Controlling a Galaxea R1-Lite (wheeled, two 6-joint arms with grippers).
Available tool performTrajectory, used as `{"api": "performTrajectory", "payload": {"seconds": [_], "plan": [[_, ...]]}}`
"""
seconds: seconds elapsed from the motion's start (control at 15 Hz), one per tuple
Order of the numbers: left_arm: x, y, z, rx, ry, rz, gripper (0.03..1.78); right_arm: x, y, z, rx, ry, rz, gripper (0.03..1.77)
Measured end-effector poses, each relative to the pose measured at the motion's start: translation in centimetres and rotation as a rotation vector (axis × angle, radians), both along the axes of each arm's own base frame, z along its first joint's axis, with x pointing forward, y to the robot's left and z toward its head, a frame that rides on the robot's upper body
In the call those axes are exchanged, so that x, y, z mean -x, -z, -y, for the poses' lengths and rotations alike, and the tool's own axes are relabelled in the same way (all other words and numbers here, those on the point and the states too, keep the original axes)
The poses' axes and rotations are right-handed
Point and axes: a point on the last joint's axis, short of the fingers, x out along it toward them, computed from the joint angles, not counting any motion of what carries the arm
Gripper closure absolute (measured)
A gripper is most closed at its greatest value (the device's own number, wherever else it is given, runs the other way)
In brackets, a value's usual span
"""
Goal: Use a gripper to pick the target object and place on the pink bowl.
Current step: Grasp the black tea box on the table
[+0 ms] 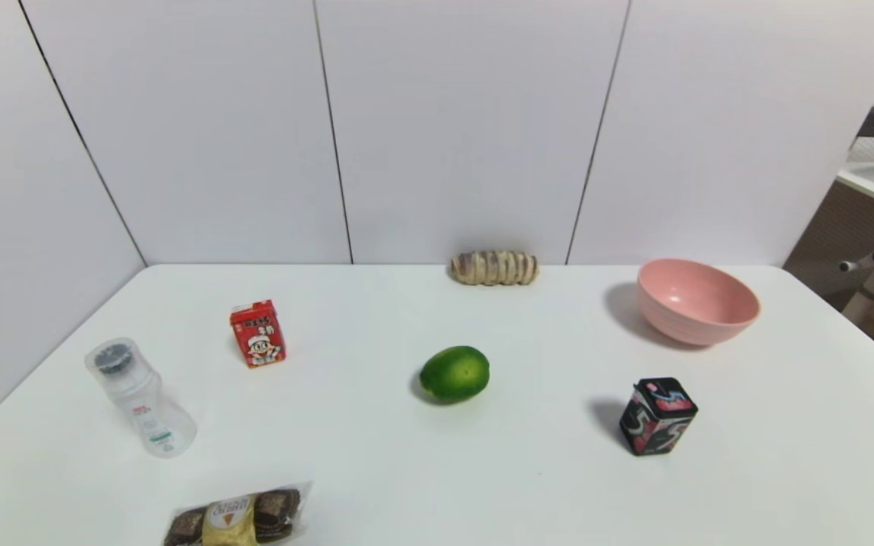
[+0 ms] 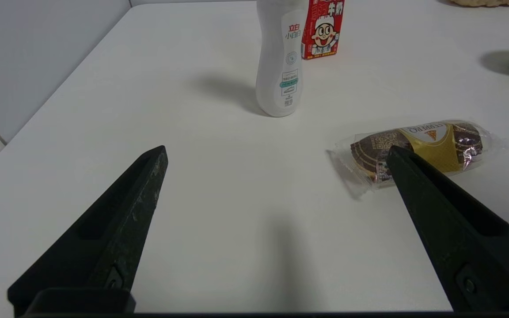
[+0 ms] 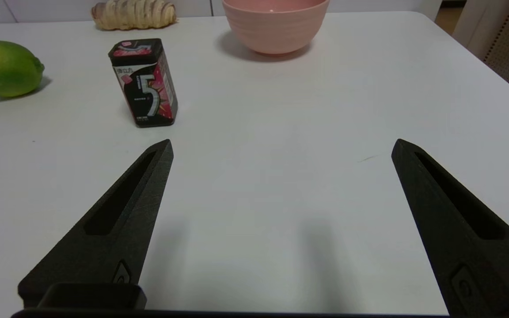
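Tin (image 1: 658,416) stands upright on the white table (image 1: 528,485), near the pink bowl (image 1: 697,300) – untouched. Our right gripper (image 3: 281,148) hangs spread wide short of it; we should centre both fingers around its flat sides before closing, left gripper (image 2: 276,152) idle, also spread

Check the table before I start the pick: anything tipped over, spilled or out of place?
Nothing stands out. The black tin stands upright with its lid on, apart from the pink bowl, which sits upright and empty. The right gripper and left gripper hang open over bare table, touching nothing.
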Motion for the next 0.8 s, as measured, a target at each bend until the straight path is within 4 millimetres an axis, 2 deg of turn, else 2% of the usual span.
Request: {"api": "performTrajectory", "payload": {"seconds": [0.27, 0.4, 0.6, 0.8], "plan": [[0.0, 0.0, 0.0, 0.000, 0.000, 0.000, 0.03, 0.0, 0.1, 0.0, 0.007, -0.001, -0.016, 0.09], [0.0, 0.0, 0.0, 0.000, 0.000, 0.000, 0.03, 0.0, -0.6, 0.0, 0.008, -0.003, -0.022, 0.09], [0.0, 0.0, 0.0, 0.000, 0.000, 0.000, 0.03, 0.1, -3.9, 0.0, 0.010, -0.013, -0.037, 0.09], [0.0, 0.0, 0.0, 0.000, 0.000, 0.000, 0.03, -0.6, -8.8, 0.0, 0.023, -0.065, -0.122, 0.09]]}}
